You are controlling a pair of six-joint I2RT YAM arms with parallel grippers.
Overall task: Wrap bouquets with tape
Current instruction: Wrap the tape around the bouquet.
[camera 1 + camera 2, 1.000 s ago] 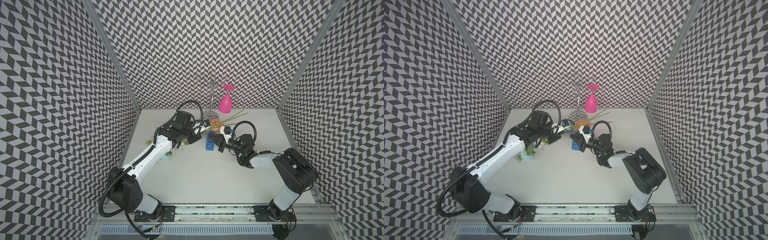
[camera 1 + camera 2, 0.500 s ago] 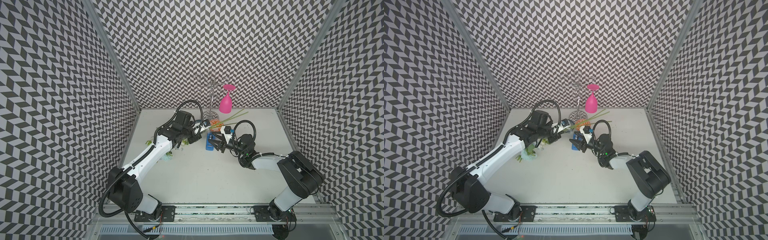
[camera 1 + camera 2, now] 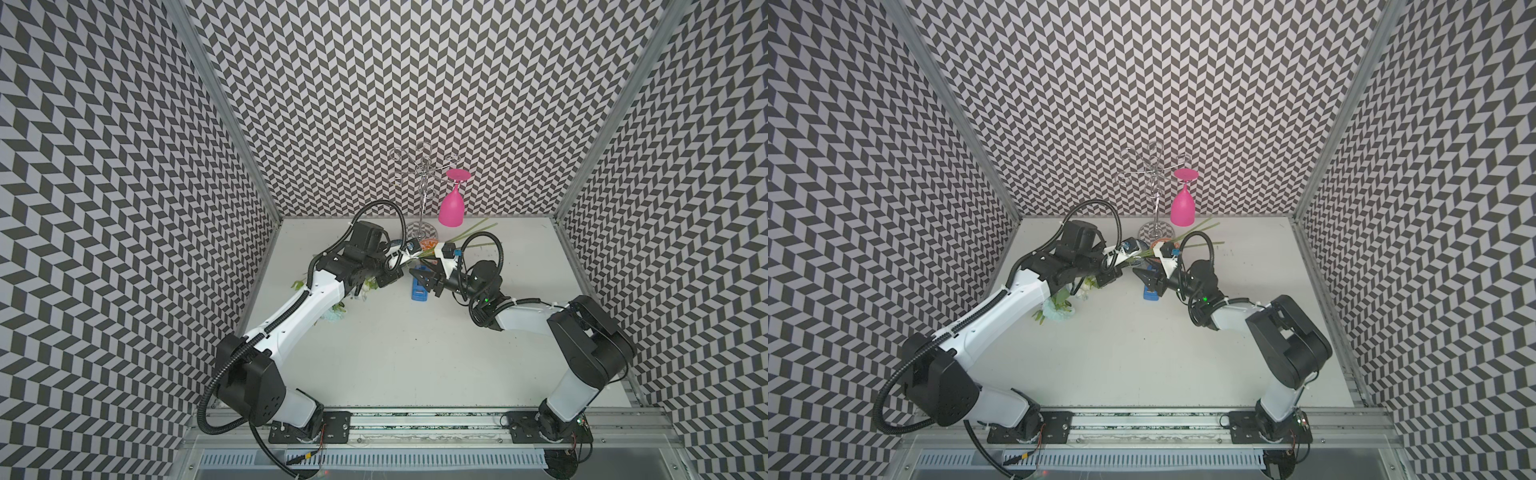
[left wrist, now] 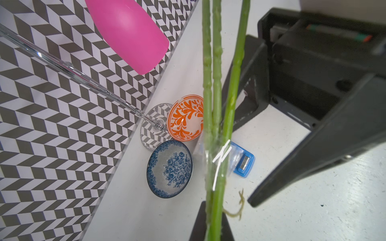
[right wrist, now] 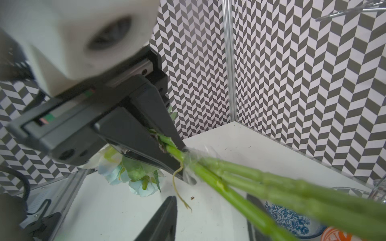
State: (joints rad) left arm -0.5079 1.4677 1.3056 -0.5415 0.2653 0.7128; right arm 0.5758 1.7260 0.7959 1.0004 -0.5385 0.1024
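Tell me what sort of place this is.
Probably a robot lab test booth. Black-and-white chevron-patterned walls box in a plain white tabletop. Two white-and-black robot arms are bolted to an aluminium rail. An upside-down pink goblet hangs on a wire rack.

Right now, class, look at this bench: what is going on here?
The left gripper is shut on the stems of the bouquet. A band of clear tape already circles the stems just beyond its fingers. The right gripper stands open nearby, holding nothing. The blue tape dispenser lies on the table.
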